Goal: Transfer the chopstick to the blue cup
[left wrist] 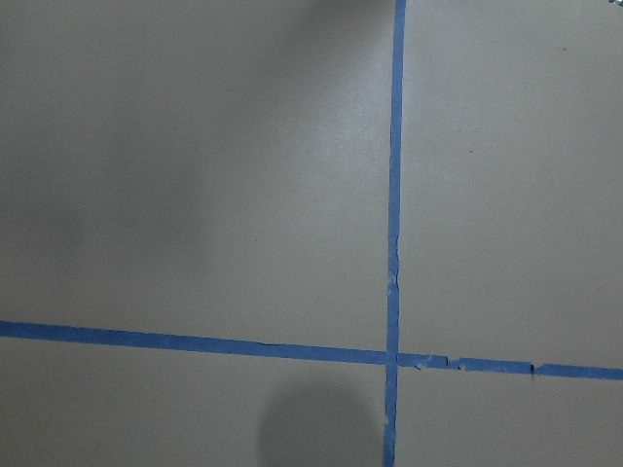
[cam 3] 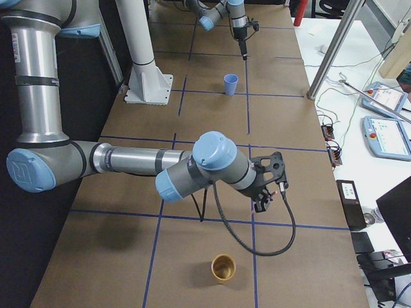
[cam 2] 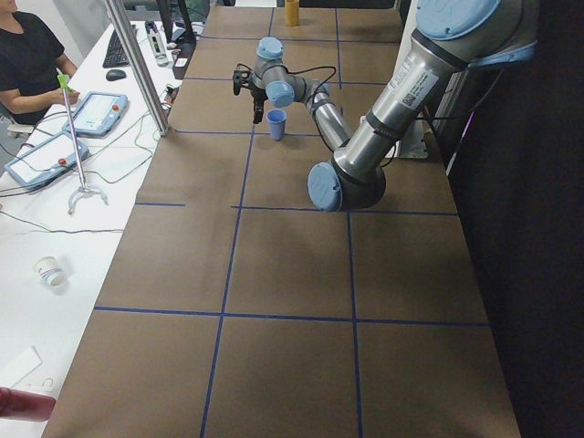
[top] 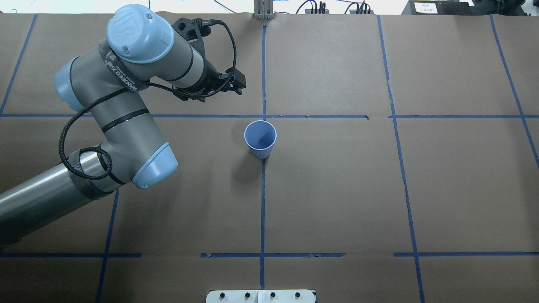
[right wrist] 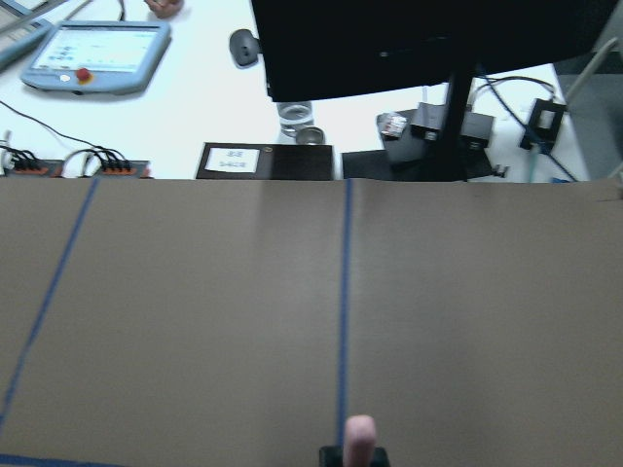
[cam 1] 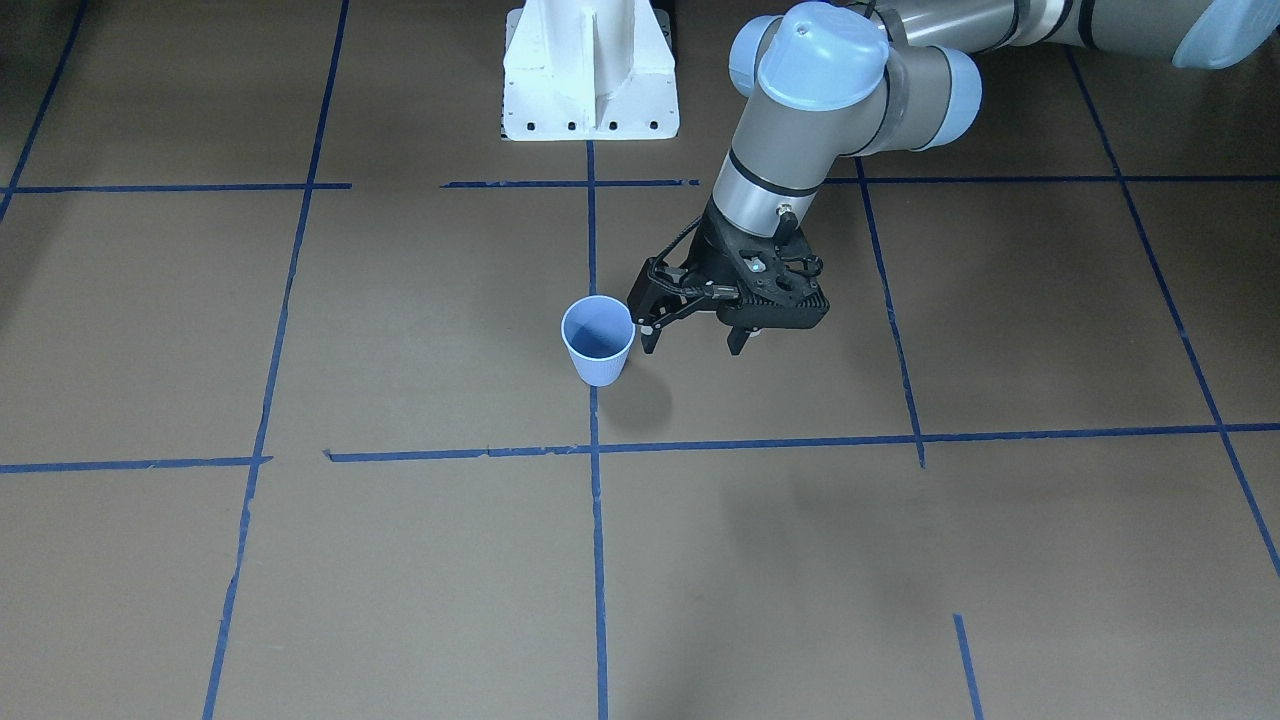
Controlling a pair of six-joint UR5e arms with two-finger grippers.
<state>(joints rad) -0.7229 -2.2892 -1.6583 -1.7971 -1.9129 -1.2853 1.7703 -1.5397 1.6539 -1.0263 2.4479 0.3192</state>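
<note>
The blue cup [cam 1: 598,342] stands upright on the brown table at a tape crossing; it also shows in the overhead view [top: 260,139] and both side views [cam 2: 276,123] [cam 3: 230,84]. Nothing shows inside it. My left gripper [cam 1: 692,340] hangs just beside the cup, jaws apart and empty. My right gripper [cam 3: 264,197] is far from the cup, near the table's other end. In the right wrist view the rounded pale pink end of the chopstick [right wrist: 360,436] stands up from the dark finger tips at the bottom edge; the rest of it is hidden.
A brown-yellow cup [cam 3: 223,267] stands near my right gripper. The white robot base [cam 1: 590,80] is at the table's edge. A side table holds teach pendants [cam 3: 385,135] and cables, with an operator [cam 2: 32,55] seated there. Blue tape lines cross the table.
</note>
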